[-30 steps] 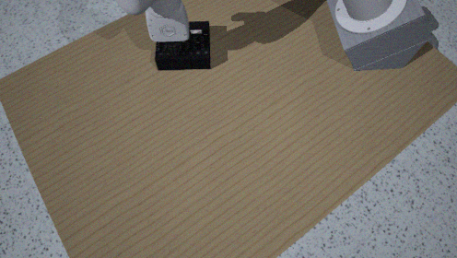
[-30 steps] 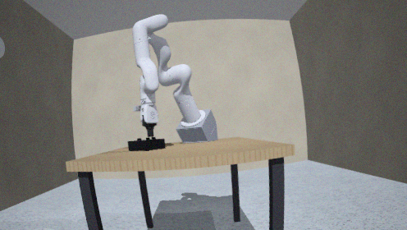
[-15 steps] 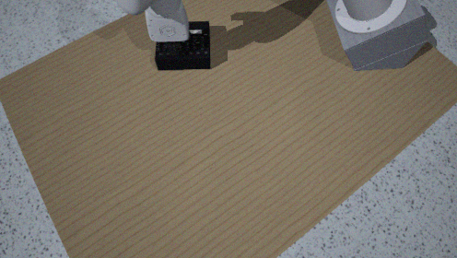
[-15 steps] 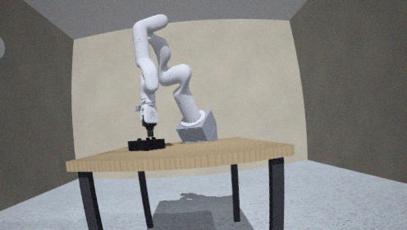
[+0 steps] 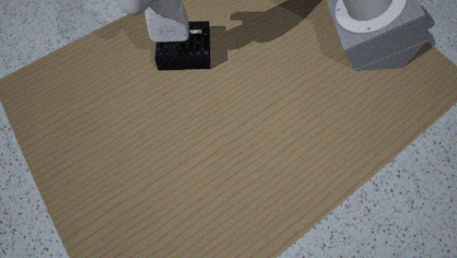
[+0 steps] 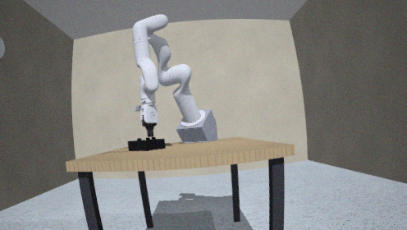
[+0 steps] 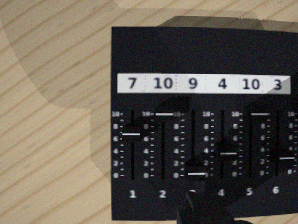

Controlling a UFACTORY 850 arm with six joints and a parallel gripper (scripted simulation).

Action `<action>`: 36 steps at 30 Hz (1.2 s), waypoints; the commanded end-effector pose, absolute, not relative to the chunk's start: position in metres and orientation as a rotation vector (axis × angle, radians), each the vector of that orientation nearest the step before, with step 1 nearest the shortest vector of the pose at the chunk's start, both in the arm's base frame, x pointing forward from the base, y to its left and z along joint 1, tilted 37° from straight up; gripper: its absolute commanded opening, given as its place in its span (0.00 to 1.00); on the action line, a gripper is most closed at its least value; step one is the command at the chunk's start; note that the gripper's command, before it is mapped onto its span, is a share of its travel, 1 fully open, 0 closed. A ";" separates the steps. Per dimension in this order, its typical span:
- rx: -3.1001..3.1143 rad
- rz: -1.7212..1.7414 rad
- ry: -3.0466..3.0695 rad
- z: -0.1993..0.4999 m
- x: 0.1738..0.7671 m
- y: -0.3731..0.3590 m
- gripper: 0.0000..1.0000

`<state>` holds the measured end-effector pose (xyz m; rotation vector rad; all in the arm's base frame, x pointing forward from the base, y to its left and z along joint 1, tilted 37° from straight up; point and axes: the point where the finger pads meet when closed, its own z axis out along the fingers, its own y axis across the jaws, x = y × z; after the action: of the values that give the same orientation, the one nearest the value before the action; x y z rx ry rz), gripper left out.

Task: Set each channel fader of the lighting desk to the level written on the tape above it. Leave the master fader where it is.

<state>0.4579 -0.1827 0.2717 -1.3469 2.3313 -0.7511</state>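
The black lighting desk [image 5: 184,61] [image 6: 145,144] [image 7: 200,50] lies at the far left of the wooden table [image 5: 230,161]. In the wrist view a white tape [image 7: 200,83] reads 7, 10, 9, 4, 10, 3 above channels 1 to 6. Fader 1 [image 7: 132,133] sits fairly high. Faders 2 [image 7: 164,113] and 5 [image 7: 260,113] sit at the top. Fader 3 [image 7: 197,173] is at the bottom. Fader 4 [image 7: 228,153] and fader 6 [image 7: 286,157] sit low. My gripper [image 7: 197,212] [image 6: 150,133] is shut and empty, pointing down just below fader 3, over the number row. In the top view the wrist hides the fingers.
The arm's grey base block [image 5: 382,32] [image 6: 198,129] stands at the table's far right corner. The desk lies close to the table's far edge. The desk's right end is cut off in the wrist view.
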 end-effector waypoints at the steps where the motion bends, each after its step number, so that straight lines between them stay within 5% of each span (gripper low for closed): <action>1: -1.346 -0.752 2.330 0.272 0.458 -0.183 0.00; 36: -1.346 -0.752 2.330 0.267 0.462 -0.185 0.00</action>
<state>0.4603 -0.1839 0.2682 -1.3472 2.3329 -0.7515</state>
